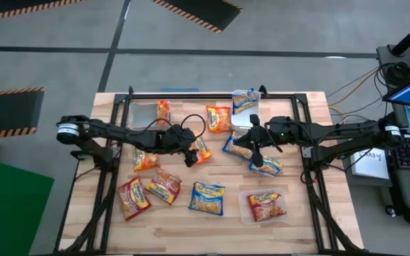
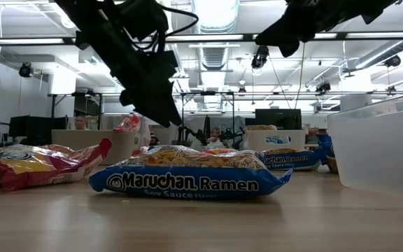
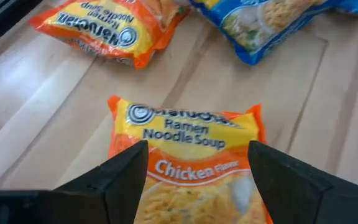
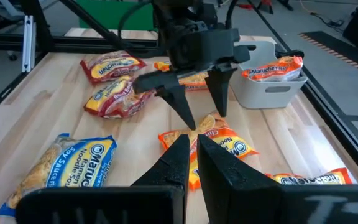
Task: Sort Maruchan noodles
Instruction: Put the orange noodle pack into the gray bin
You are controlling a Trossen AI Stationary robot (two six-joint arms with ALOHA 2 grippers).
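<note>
Several Maruchan noodle packets lie flat on the wooden table (image 1: 297, 227). My left gripper (image 1: 191, 158) (image 3: 197, 148) is open and slants down just above an orange Chicken packet (image 3: 191, 180) (image 1: 202, 148) in the middle of the table. One finger stands over each long side of the packet, apart from it. The right wrist view shows that gripper (image 4: 205, 119) over the same packet (image 4: 225, 142). My right gripper (image 1: 256, 156) (image 4: 192, 142) is shut and holds nothing. It hovers above the blue packets (image 1: 238, 146) right of centre.
An orange packet (image 1: 163, 111) lies in a clear container (image 1: 142, 114) at the far left. A blue one (image 1: 245, 102) sits in a white container at the far middle. A red one (image 1: 265, 206) lies in a clear container at the near right. Loose packets (image 1: 207, 198) fill the near side.
</note>
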